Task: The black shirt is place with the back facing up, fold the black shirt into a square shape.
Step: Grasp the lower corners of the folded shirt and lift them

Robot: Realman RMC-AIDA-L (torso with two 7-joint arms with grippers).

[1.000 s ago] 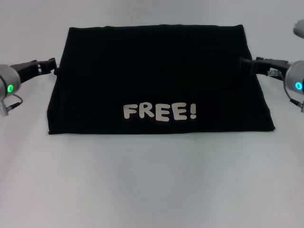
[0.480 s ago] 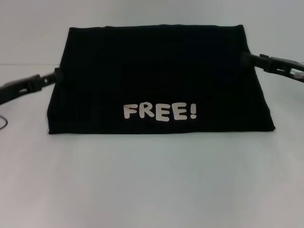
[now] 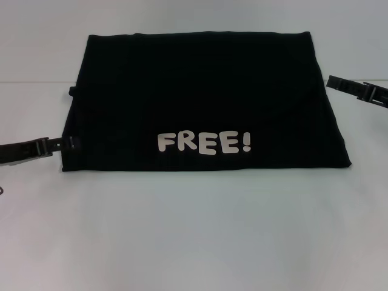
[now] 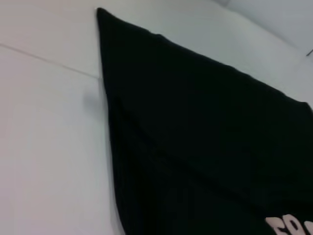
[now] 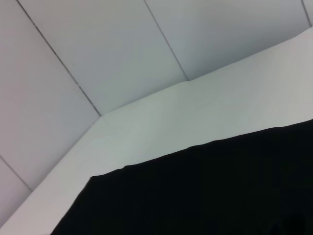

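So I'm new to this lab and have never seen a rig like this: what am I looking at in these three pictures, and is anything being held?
It is a two-armed robot folding clothes. The wide picture comes from a camera on its head, looking down at a white table. On it lies the black shirt, folded into a wide rectangle with the letters "FREE!" facing up. The left gripper sits at the shirt's near left corner; whether it grips the cloth cannot be told. The right gripper hovers just off the far right edge, touching nothing. The other two pictures come from cameras on the wrists: each shows shirt and table up close, the right one also the white walls beyond, but not the fingers.
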